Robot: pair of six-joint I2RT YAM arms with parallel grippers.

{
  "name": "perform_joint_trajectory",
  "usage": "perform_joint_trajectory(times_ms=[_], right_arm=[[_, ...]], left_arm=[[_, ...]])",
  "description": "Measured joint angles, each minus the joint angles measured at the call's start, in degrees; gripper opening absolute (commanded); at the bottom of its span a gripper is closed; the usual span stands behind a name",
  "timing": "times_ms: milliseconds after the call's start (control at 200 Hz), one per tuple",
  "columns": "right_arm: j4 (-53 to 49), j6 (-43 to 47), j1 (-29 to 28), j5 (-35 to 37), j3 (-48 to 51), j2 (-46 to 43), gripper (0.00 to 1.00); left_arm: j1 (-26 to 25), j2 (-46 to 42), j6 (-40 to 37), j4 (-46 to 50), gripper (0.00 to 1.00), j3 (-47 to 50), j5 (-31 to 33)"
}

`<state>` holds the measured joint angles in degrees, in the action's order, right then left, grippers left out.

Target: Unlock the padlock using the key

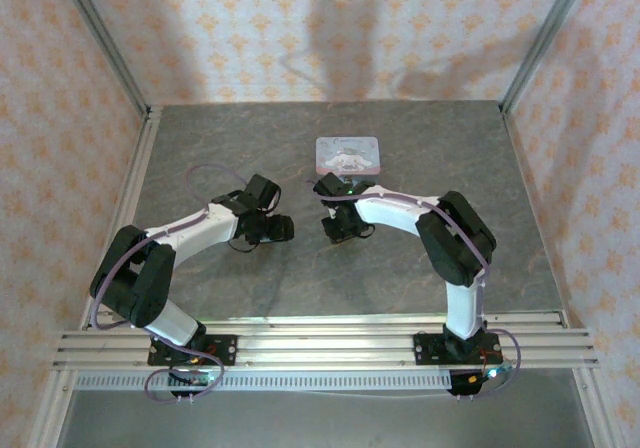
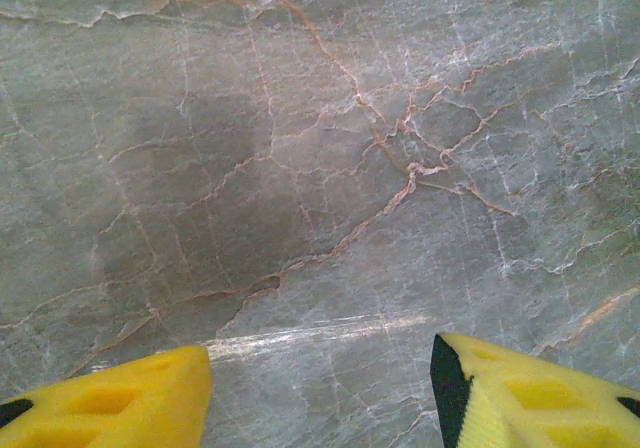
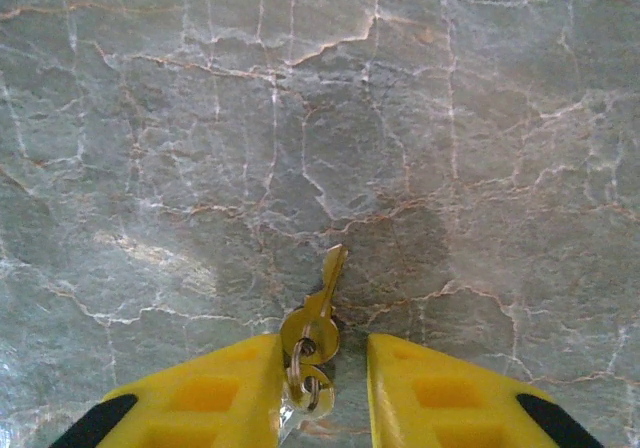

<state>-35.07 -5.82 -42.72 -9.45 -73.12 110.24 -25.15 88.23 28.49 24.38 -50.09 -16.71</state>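
Right wrist cam: right gripper (image 3: 322, 360) partly open, narrow gap, brass key (image 3: 326, 286) w/ its ring between the yellow fingers (image 3: 215, 393). One finger touches the key's bow, slim gap at the other, so not clamped. Key tip points away from gripper over marble table (image 3: 470, 118). Left wrist cam: left gripper (image 2: 320, 368) open wide, nothing between fingers. Top cam: both grippers low near table centre, cartoon-lid tin (image 1: 348, 154) just beyond.

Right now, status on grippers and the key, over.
Left gripper open, over bare table. Right gripper open, straddling the key, not clamped. Key lies on the table, tip pointing away. Nothing blocking around it.
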Motion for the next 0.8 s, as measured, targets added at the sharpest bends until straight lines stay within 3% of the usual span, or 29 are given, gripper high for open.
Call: perform_joint_trajectory(times_ms=[335,796], right_arm=[[-0.76,2.64,-0.74,-0.61,-0.90,0.24,0.00],[0.76,9.60,-0.96,-2.73,3.41,-4.02,0.00]], left_arm=[[0.00,0.02,0.02,0.02,0.60,0.00,0.70],[0.00,-0.61,0.22,-1.18,0.59,1.60,0.44]])
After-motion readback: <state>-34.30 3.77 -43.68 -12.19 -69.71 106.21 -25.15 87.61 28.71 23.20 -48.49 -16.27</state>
